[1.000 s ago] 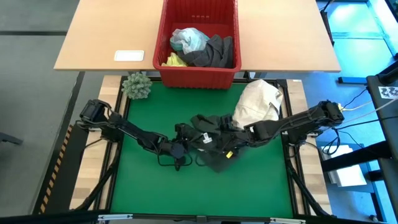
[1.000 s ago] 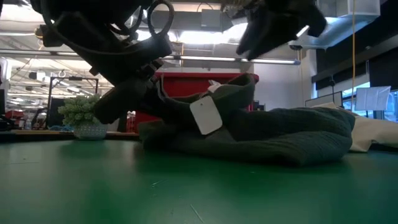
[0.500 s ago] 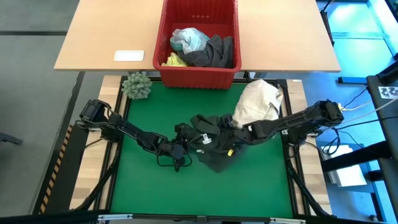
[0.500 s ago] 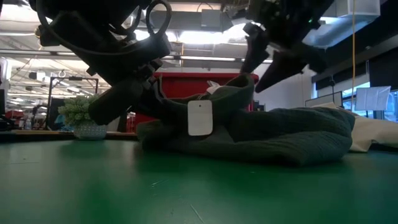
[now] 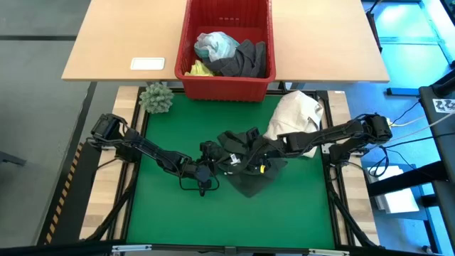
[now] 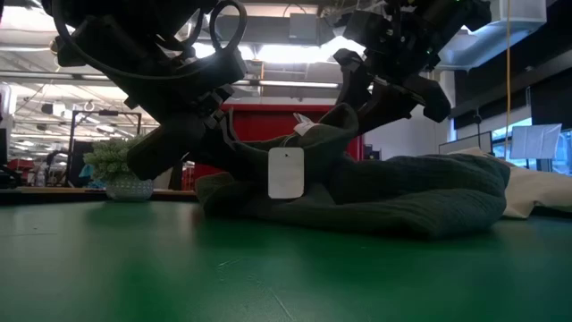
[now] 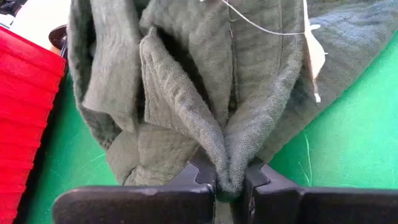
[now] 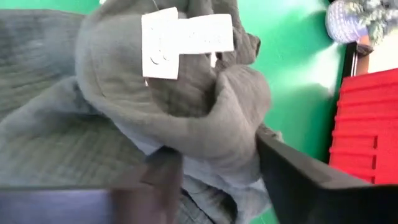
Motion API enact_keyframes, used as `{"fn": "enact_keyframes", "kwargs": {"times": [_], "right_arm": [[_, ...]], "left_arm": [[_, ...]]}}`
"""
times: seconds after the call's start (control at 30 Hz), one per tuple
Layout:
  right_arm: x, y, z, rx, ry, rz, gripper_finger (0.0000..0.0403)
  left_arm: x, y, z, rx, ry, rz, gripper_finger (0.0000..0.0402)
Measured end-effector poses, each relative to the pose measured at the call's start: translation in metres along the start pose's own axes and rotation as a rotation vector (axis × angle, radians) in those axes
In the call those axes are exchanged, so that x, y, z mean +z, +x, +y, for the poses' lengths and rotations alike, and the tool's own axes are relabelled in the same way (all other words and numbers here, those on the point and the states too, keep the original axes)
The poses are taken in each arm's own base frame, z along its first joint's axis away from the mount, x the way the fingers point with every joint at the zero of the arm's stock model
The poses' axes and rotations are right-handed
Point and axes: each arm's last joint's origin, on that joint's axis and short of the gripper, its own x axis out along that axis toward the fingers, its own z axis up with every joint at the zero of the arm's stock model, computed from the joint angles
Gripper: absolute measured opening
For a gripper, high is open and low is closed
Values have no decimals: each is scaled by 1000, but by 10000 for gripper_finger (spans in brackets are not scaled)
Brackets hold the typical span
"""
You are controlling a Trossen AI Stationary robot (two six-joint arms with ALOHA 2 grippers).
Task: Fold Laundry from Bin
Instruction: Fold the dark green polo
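Note:
A dark green garment (image 5: 249, 178) lies bunched in the middle of the green mat, with a white tag (image 6: 286, 172) hanging from its raised part. My left gripper (image 7: 229, 186) is shut on the garment's left side. My right gripper (image 8: 217, 168) comes in from the right and closes over the raised top of the garment (image 6: 350, 121). More laundry (image 5: 231, 55) sits heaped in the red bin (image 5: 227, 89) beyond the mat's far edge. My left gripper pinches a doubled fold of the garment (image 7: 227, 171) between its two fingers, slanting down from the table's left. The fold is raised a little; the rest of the garment lies on the mat. My right gripper has a thick bunch of cloth (image 8: 233, 134) just below the tag between its two fingers (image 8: 283, 171), which still stand wide apart. It slants down from the table's right. The bunch stands raised above the garment's body, which rests on the mat.
A cream-white cloth bundle (image 5: 295, 117) lies at the mat's far right, next to my right arm. A small green spiky potted plant sits at the mat's far left corner. A white card (image 5: 147, 63) lies on the wooden table left of the bin.
My right gripper has come down and toward the table's left onto the garment's raised top, rolling as it went. Its fingers spread wide, then drew in around the bunch. The tag has swung from tilted to hanging straight.

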Motion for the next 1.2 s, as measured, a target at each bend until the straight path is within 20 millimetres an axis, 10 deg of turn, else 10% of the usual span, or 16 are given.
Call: {"fn": "enact_keyframes", "kwargs": {"times": [0.2,0.57,1.2], "right_arm": [[0,-1,0,18,17,-8,17],[26,-25,-28,-67,106,-54,14],[57,-157,-97,-326,228,-372,8]], "left_arm": [[4,-5,2,-1,-9,-19,8],[33,-70,39,52,-59,-194,6],[63,-195,142,384,5,-441,6]]}}
